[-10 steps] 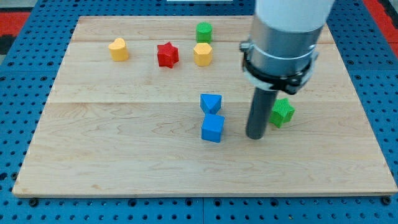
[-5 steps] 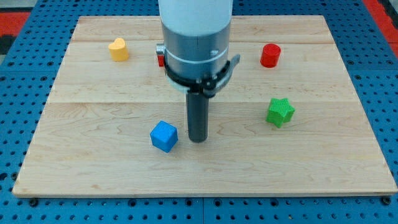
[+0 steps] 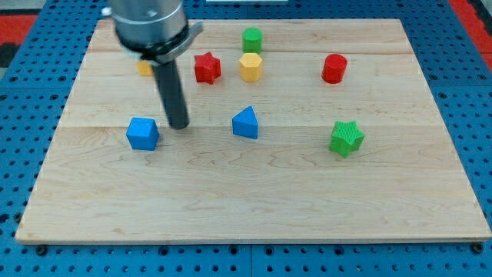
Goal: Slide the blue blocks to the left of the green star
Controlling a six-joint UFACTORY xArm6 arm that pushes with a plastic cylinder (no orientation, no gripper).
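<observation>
**Tip moving beside blue cube, upper left of counter**

No claw is fitted, so no open or closed state can be told; only a straight dark rod is seen, hung from a grey metal cylinder with a black clamp ring. My tip (image 3: 178, 125) is moving along the counter (image 3: 254, 200) just to the view's right of the blue cube (image 3: 143, 133), close but whether touching cannot be told. The blue triangular block (image 3: 245, 123) is placed further to the view's right, apart from the tip. The green star (image 3: 347, 138), with a smooth surface, is found well apart at the view's right; both blue blocks are seen on its left side.

Near the view's top, a red star (image 3: 206, 68), a yellow hexagonal block (image 3: 250, 67) and a green cylinder (image 3: 251, 39) are grouped. A red cylinder (image 3: 334, 68) is placed to their right. A yellow block (image 3: 144, 68) is mostly hidden behind the rod; shape unclear. The counter is pale planked wood, laid on a blue perforated pegboard (image 3: 31, 154).
</observation>
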